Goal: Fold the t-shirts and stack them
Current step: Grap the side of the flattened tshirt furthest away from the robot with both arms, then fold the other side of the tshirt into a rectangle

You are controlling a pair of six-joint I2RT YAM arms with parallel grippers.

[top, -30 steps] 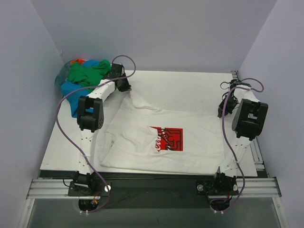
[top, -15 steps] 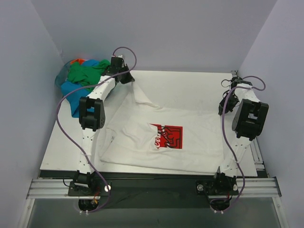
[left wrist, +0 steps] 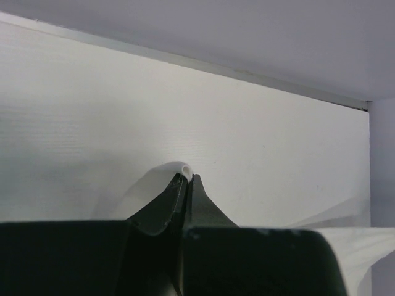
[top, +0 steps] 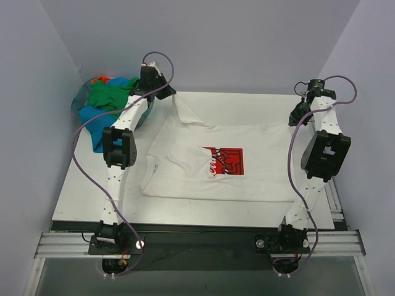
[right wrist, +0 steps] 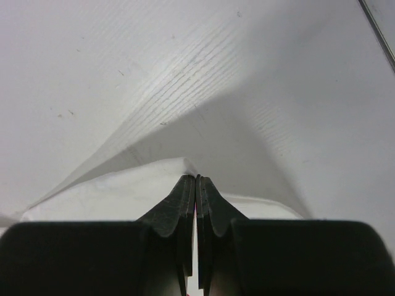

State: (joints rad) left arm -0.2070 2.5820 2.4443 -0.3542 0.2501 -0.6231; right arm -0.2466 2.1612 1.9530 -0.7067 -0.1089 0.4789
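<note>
L pincer (left wrist: pixel 187 179) & R pincer (right wrist: pixel 195 179) both pinched tight on far corners of white t-shirt (top: pixel 185 166), which is spread mid-frame on bench (top: pixel 247 106). 2 pincers, 1 white shirt. Heap of coloured t-shirts (top: pixel 106 100) upper left, count unclear.

table (top: pixel 247 108): white | white t-shirt (top: pixel 185 166): spread mid-table, red logo up | coloured shirt pile (top: pixel 105 102): far-left corner

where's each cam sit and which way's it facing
top external: above, behind the bases, looking down on table, both arms, white t-shirt
left wrist: on left arm, looking past left gripper toward the far wall
right wrist: on right arm, looking past right gripper onto lifted cloth
shared: all three show that shirt pinched
</note>
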